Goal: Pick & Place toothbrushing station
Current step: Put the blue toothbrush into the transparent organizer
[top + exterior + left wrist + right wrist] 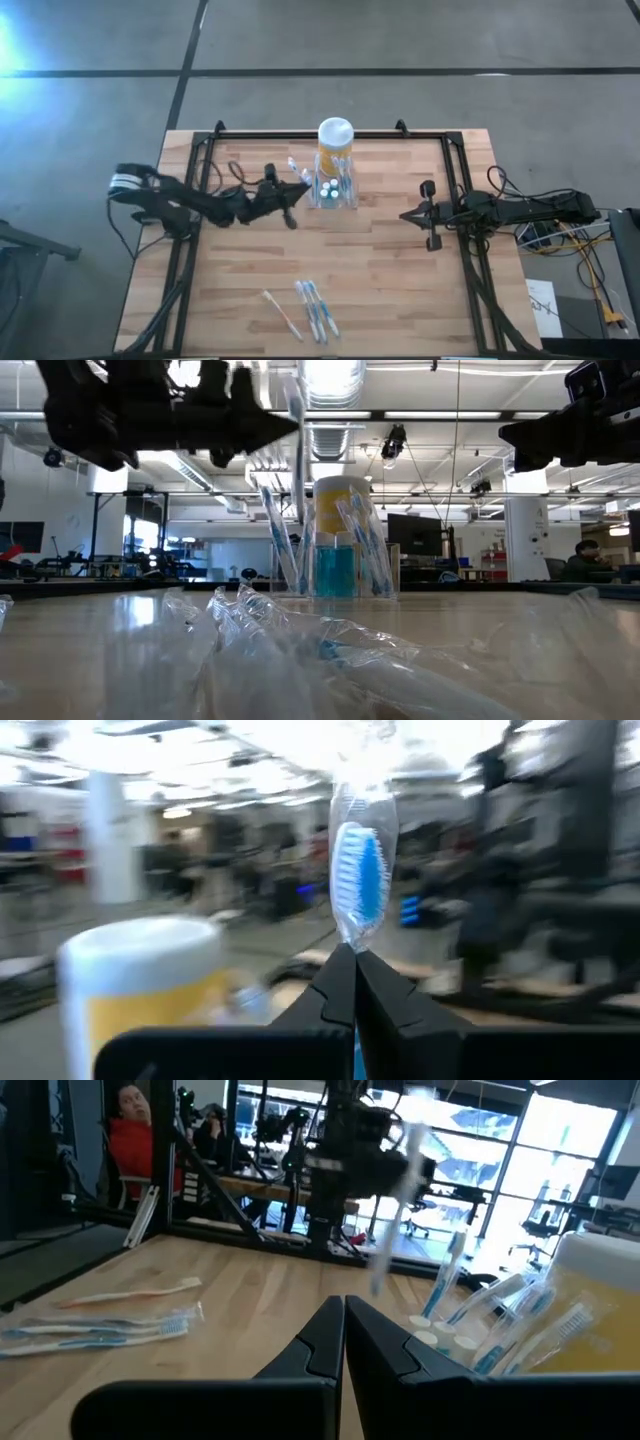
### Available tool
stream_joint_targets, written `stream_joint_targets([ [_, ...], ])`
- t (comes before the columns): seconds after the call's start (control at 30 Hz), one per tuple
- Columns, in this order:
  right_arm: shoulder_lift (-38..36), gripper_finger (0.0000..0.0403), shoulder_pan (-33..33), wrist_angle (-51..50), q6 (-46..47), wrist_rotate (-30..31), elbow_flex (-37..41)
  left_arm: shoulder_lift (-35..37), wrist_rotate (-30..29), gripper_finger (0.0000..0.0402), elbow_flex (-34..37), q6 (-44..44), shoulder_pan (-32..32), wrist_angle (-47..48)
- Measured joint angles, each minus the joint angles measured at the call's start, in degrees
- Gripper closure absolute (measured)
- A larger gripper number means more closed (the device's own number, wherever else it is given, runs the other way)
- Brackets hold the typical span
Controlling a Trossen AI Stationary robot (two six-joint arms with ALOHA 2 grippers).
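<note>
The toothbrushing station (335, 192), a clear holder with several wrapped toothbrushes standing in it, sits at the table's far middle (335, 565), just in front of a yellow jar (335, 135) with a white lid. My left gripper (300, 190) hovers just left of the station, shut on a wrapped toothbrush (360, 870) with blue bristles. My right gripper (405, 215) waits shut and empty above the table's right side, pointing at the station (470, 1330). My left gripper pinches the toothbrush between its two fingertips just below the bristled head (352, 942), through the clear wrapper. The fingers come nearly level from the table's left and lie across the brush. The brush stands upright, head up, lifted clear of the table.
Several wrapped toothbrushes (315, 310) and a cream one (280, 312) lie near the front edge; their wrappers fill the low view's foreground (300, 650). A black frame (205, 150) borders the table's sides and back. A person sits in the room beyond (130, 1140).
</note>
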State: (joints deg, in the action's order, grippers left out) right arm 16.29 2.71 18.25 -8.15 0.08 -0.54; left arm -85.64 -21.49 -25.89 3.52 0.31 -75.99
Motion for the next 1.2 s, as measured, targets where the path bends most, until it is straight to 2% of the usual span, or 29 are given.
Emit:
stream_joint_targets([
  [0.17,0.0,0.0394,0.0,-0.5,0.0,0.0,0.0,-5.5,-11.8,0.0401,-2.5,5.3,0.2,-0.6],
  [0.3,0.0,0.0394,0.0,-0.9,-0.6,0.0,0.0,-8.3,-17.4,0.0401,-2.0,5.6,0.7,-2.2],
  [0.53,0.0,0.0394,0.0,-1.4,-0.9,0.0,0.0,-13.0,-19.9,0.0401,-1.6,-3.4,1.6,-3.4],
  [1.2,0.0,0.0394,0.0,-1.4,-0.6,0.0,0.0,-17.3,-21.4,0.0391,2.0,-13.2,0.7,-3.3],
])
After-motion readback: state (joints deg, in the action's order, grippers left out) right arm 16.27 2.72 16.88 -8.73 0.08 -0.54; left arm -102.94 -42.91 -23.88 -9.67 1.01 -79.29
